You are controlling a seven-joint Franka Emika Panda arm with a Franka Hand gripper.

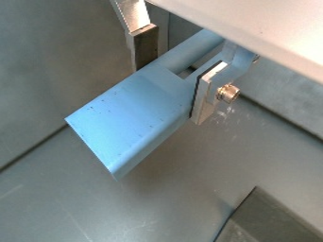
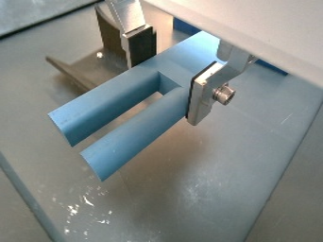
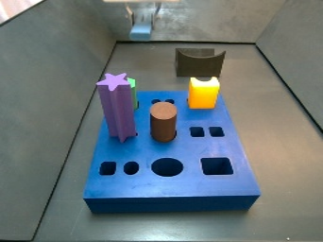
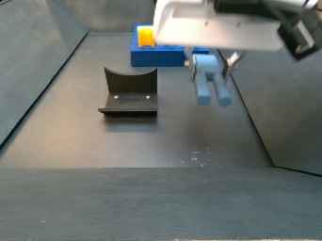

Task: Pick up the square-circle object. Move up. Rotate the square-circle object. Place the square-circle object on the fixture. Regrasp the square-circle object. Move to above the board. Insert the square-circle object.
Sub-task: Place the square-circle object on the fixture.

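The square-circle object (image 1: 127, 128) (image 2: 120, 123) is a long grey-blue peg split into two prongs. My gripper (image 1: 177, 74) (image 2: 173, 71) is shut on its middle and holds it off the floor. In a side view the peg (image 4: 210, 87) hangs below the gripper (image 4: 208, 62), to the right of the dark fixture (image 4: 128, 92). In a side view the gripper (image 3: 143, 19) and peg (image 3: 142, 31) are at the far end, behind the fixture (image 3: 198, 62). The blue board (image 3: 177, 184) (image 4: 157, 56) lies flat, away from the peg.
A purple star peg (image 3: 117, 109), a brown cylinder (image 3: 163, 123) and a yellow block (image 3: 203, 92) stand in the board. Grey walls rise on both sides of the dark floor. The fixture (image 2: 82, 68) shows behind the peg in a wrist view.
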